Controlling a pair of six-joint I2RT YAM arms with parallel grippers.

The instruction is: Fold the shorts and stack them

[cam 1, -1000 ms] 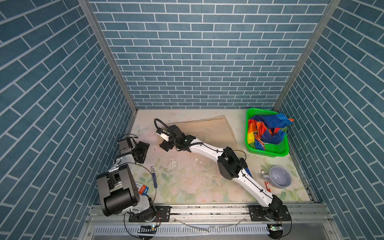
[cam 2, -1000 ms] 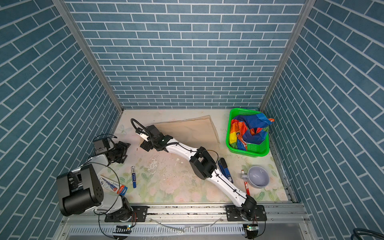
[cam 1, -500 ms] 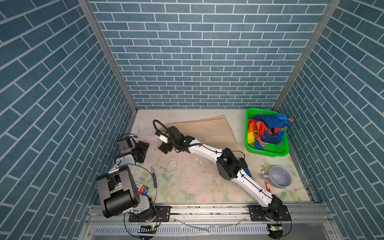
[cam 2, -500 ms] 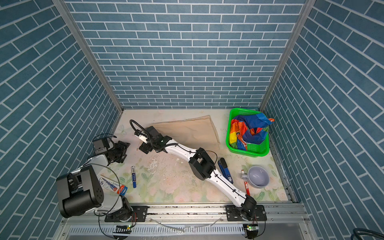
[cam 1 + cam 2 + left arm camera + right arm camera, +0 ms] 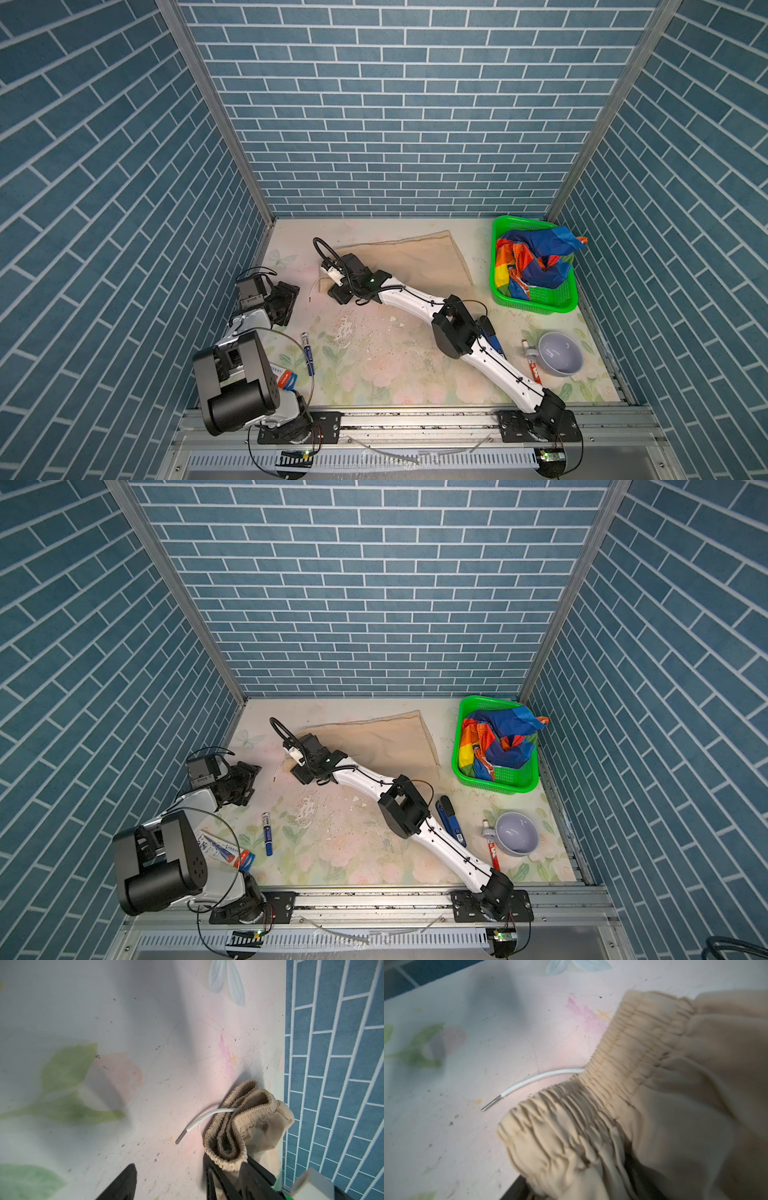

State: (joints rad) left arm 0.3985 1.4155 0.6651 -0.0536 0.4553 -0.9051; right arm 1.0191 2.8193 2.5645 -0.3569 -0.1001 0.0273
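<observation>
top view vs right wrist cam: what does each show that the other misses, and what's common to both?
Only in a top view: the rainbow shorts bunched in the green basket, and the mug.
Only in the right wrist view: the gathered elastic of the waistband close up, and the metal tip of the white drawstring.
Both: the beige shorts, that drawstring lying beside them, and the floral table.

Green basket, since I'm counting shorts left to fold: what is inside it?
The crumpled rainbow-striped shorts fill the green basket. Whatever lies beneath them is covered.
</observation>
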